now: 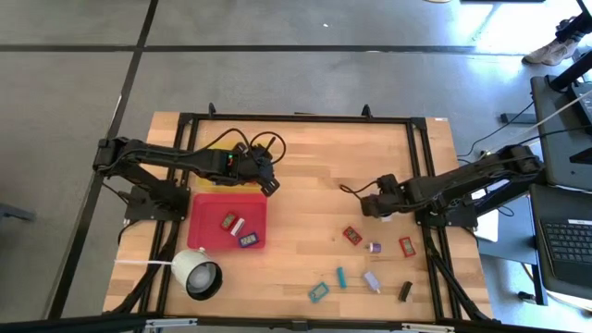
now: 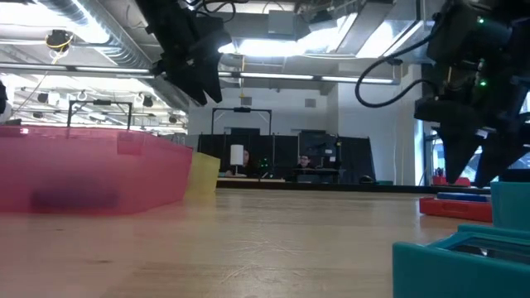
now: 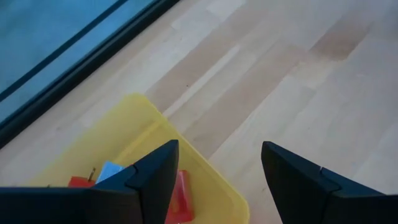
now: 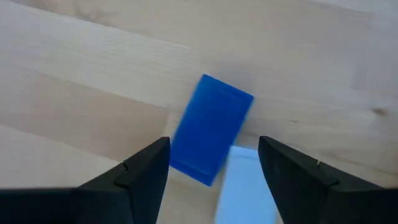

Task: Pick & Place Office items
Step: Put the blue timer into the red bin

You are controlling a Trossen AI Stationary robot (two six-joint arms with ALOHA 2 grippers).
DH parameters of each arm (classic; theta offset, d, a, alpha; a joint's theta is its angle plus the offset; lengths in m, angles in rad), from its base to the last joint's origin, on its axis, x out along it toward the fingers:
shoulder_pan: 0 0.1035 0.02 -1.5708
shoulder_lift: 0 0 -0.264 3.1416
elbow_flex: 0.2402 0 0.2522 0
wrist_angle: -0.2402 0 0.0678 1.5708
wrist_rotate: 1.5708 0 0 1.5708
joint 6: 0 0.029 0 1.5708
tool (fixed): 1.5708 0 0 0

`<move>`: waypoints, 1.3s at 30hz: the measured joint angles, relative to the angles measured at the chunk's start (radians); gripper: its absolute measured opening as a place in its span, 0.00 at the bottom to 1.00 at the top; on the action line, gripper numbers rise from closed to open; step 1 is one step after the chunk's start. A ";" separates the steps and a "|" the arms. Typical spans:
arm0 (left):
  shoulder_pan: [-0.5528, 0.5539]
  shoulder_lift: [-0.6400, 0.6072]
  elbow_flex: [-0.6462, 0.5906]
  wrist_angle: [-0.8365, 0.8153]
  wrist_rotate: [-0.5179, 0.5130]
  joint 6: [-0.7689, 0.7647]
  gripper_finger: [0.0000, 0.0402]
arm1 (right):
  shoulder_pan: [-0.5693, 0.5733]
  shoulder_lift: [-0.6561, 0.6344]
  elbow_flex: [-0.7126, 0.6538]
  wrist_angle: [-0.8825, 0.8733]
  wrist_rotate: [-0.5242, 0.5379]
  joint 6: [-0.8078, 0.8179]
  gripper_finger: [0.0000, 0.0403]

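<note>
My left gripper hangs open and empty above the near-right corner of the yellow tray. A red piece and a pale blue piece lie in that tray. My right gripper is open, low over mid-table. In the right wrist view its fingers stand on either side of a blue block that lies flat on the wood, with a pale blue piece beside it. The red tray holds three small pieces.
Loose on the table's near right lie red blocks, purple pieces, teal pieces and a black one. A white cup with a cord stands near the red tray. Bare wood lies between the arms.
</note>
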 joint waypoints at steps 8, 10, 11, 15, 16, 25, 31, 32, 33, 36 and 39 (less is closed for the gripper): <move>0.000 0.000 0.000 0.002 -0.013 0.003 0.57 | -0.034 0.033 0.000 0.046 0.005 -0.025 0.61; 0.000 0.000 0.000 0.003 -0.013 0.003 0.56 | -0.039 0.048 0.000 0.051 0.005 -0.025 0.61; 0.000 0.000 0.000 0.002 -0.013 0.003 0.56 | -0.041 0.057 0.000 0.053 0.007 -0.025 0.61; 0.000 0.000 0.000 0.003 -0.013 0.003 0.57 | -0.045 0.097 0.000 0.073 0.007 -0.025 0.61; 0.000 0.000 0.000 0.003 -0.013 0.003 0.57 | -0.045 0.106 0.000 0.081 0.007 -0.027 0.61; 0.000 0.000 0.000 0.003 -0.013 0.003 0.56 | -0.045 0.172 0.000 0.156 0.005 -0.122 0.61; -0.001 0.000 0.000 0.012 -0.014 0.003 0.57 | -0.044 0.218 0.004 0.161 0.028 -0.157 0.54; -0.001 0.000 0.000 0.017 -0.015 0.004 0.56 | -0.044 0.221 0.004 0.162 0.033 -0.163 0.52; -0.001 0.000 0.000 0.021 -0.017 0.004 0.56 | -0.044 0.222 0.004 0.165 0.040 -0.174 0.49; -0.008 0.001 0.000 0.026 -0.045 0.004 0.56 | -0.043 0.218 0.003 0.173 0.057 -0.183 0.40; -0.019 0.001 0.000 0.035 -0.097 0.004 0.56 | -0.043 0.214 0.000 0.187 0.077 -0.193 0.39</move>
